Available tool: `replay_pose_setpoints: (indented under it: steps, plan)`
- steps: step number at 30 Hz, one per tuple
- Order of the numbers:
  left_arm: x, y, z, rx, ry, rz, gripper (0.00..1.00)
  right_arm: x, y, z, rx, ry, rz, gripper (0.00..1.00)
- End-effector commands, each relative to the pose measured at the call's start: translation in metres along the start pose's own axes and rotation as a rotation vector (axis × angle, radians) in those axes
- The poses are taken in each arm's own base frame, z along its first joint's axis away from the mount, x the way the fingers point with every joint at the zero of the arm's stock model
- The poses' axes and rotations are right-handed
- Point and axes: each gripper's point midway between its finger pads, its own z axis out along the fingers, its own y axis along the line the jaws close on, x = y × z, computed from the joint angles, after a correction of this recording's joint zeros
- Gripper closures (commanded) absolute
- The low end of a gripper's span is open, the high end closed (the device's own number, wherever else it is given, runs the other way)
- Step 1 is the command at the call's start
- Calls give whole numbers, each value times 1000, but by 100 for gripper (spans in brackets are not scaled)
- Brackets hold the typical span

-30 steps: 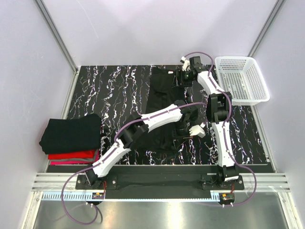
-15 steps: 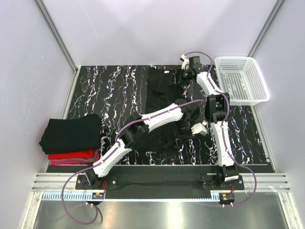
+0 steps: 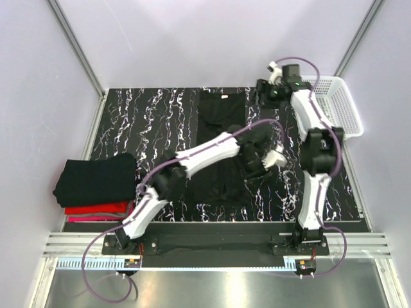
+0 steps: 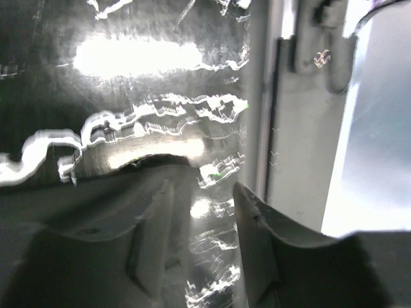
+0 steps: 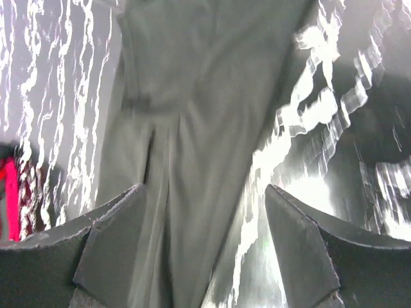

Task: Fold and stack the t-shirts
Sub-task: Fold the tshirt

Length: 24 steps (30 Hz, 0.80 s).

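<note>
The black t-shirt (image 3: 221, 131) lies as a narrow lengthwise strip on the worktop (image 3: 141, 122), both arms' jaws released and empty (the left's by its right edge), so a crosswise fold likely follows, needing grips at one end.

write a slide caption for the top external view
Left gripper and right gripper, both open, near a black t-shirt folded lengthwise.

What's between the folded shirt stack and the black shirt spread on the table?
In the top view, only marbled table, no loose items; the left arm reaches over it between the folded stack and the spread black shirt.
</note>
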Motion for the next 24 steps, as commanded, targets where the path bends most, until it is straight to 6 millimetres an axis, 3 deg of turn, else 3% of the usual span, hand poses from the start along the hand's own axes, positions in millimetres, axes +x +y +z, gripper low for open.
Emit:
replay_pose_setpoints:
  steps: [1, 2, 3, 4, 5, 6, 7, 8, 9, 10, 12, 13, 16, 20, 24]
  plan:
    - [-48, -45, -133, -95, -378, -112, 49, 25, 22, -70, 25, 17, 32, 19]
    - [-35, -20, -163, -147, -455, -249, 47, 43, 29, -79, -9, 54, 81, 20]
    - [0, -4, -156, -140, -438, -413, 46, 66, 36, -85, -31, 101, 121, 22]
    - [2, -6, -183, -153, -542, -520, 45, 116, 33, -84, -42, 205, 204, 25]
    - [27, 21, -205, -190, -606, -654, 46, 129, 55, -101, -109, 216, 267, 26]
    - [65, 33, -188, -177, -586, -802, 46, 146, 61, -104, -130, 236, 313, 27]
    - [74, 35, -199, -183, -645, -881, 47, 187, 63, -110, -131, 298, 399, 27]
    - [97, 49, -205, -215, -667, -965, 47, 202, 70, -112, -146, 326, 492, 28]
    - [120, 52, -190, -210, -635, -1038, 47, 214, 71, -111, -154, 328, 518, 28]
    - [132, 56, -189, -211, -640, -1083, 45, 245, 71, -114, -146, 380, 576, 28]
    - [157, 56, -167, -185, -597, -1184, 44, 268, 72, -116, -140, 420, 631, 28]
    - [162, 58, -164, -178, -611, -1227, 44, 289, 70, -119, -123, 461, 669, 28]
    - [185, 58, -143, -174, -612, -1313, 43, 321, 71, -124, -108, 521, 727, 30]
    - [211, 56, -112, -157, -596, -1420, 43, 339, 76, -120, -94, 555, 733, 32]
    - [226, 53, -98, -163, -581, -1481, 38, 350, 79, -113, -65, 593, 708, 34]
